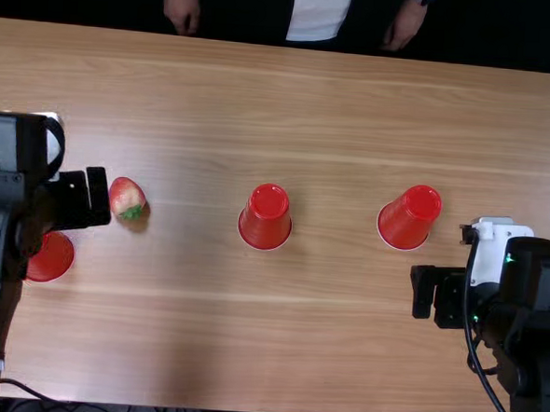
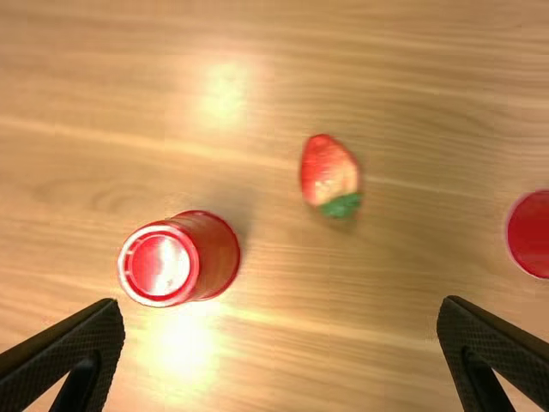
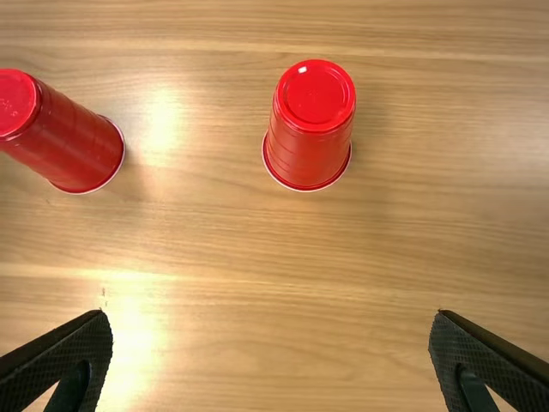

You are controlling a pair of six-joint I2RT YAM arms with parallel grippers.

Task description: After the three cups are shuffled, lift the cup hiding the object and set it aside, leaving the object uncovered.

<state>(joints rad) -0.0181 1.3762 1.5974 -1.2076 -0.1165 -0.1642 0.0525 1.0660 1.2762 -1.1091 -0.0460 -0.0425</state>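
Lying uncovered on the table (image 1: 291, 104), the strawberry (image 1: 126, 198) is sitting well to the left, its green cap pointing toward the near edge. No cup is touching it. The left cup (image 1: 50, 256) is standing upside down near the strawberry but apart from it, closer to the near edge and partly hidden under the left arm. In the left wrist view, that cup (image 2: 167, 266) and the strawberry (image 2: 330, 176) are showing with bare wood between them. The left gripper (image 2: 276, 318) is hanging above this spot with its fingers spread wide and gripping nothing.

The middle cup (image 1: 266, 217) is standing base up around the table's centre, well apart from the strawberry. The right cup (image 1: 410, 217) is standing base up farther right, roughly level with it. The right gripper (image 3: 270, 330) is hovering nearer the front edge than these two cups, its fingers likewise spread wide and released, touching neither
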